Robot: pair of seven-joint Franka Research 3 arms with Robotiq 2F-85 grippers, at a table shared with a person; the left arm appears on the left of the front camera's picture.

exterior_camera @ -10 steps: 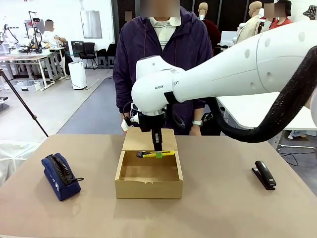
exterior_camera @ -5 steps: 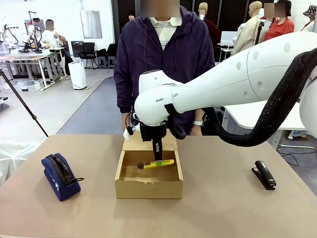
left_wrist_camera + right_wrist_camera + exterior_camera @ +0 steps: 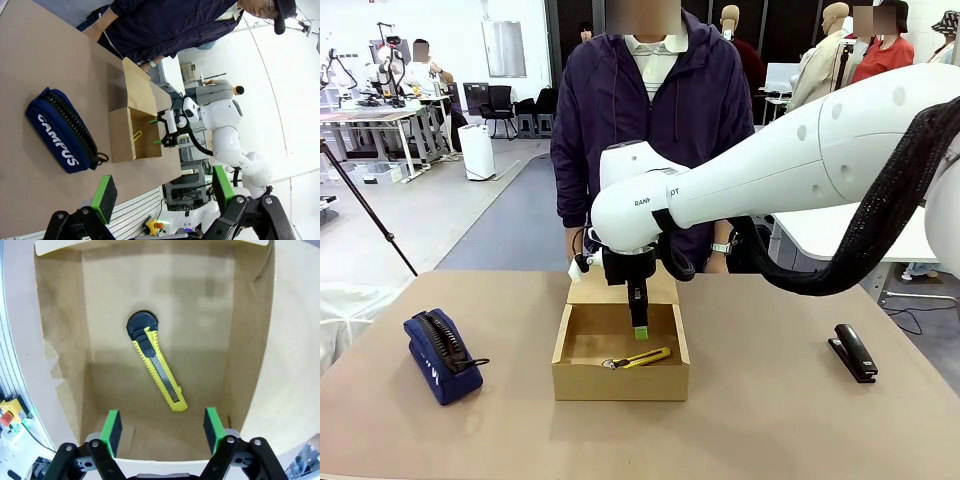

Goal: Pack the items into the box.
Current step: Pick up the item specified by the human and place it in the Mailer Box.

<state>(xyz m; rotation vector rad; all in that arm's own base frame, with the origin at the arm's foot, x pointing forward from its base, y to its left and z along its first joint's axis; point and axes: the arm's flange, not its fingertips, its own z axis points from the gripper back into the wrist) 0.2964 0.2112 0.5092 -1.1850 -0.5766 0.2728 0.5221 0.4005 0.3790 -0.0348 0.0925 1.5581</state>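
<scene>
The slim yellow utility knife [image 3: 641, 358] lies inside the low brown cardboard box [image 3: 620, 384] at frame centre; the right claw [image 3: 161, 426] hangs above it, fingers apart.

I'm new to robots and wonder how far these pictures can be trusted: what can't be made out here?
Front view: the near wall of the box hides the floor just behind it.
Left wrist view: the yellow knife is a tiny sliver, too small for detail.
Front view: the print on the pouch is too small to read.
</scene>
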